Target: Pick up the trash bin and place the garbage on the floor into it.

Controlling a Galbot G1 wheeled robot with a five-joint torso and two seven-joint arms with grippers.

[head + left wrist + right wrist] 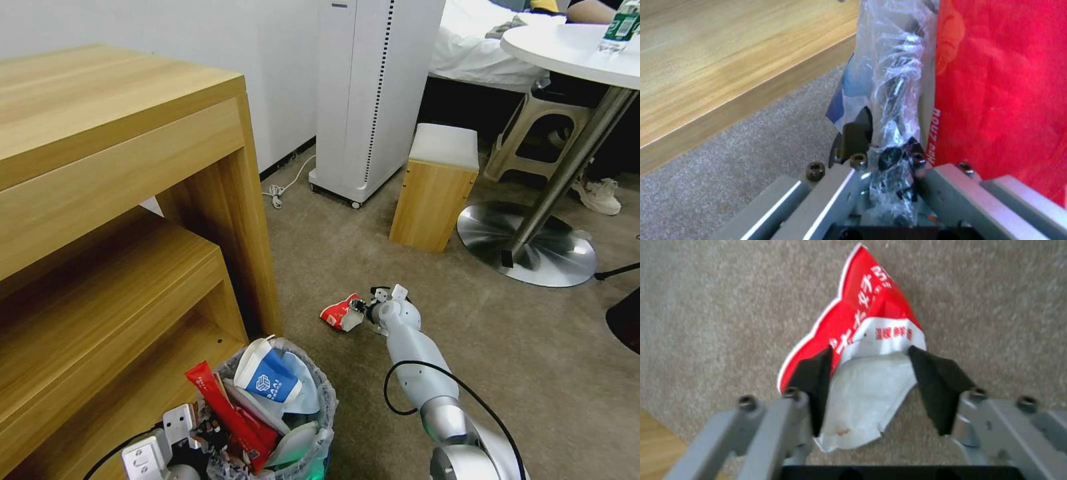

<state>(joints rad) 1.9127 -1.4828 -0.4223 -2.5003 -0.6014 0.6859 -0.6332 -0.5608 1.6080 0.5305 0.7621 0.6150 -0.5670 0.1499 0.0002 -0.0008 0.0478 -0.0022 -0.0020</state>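
The left tool (889, 163) is clamped on the trash bin (313, 427) rim, keeping it within reach. The right tool (871, 373), spread wide, straddles the flattened red-white paper cup (862, 350) on the floor (507, 360), apparently not yet pinching it

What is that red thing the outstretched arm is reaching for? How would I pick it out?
Start at the big wooden shelf unit; the carpet lies beside it. There, the right pincer straddles a crushed red-white paper cup. Unlike the litter in the trash bin, it lies alone on the carpet.
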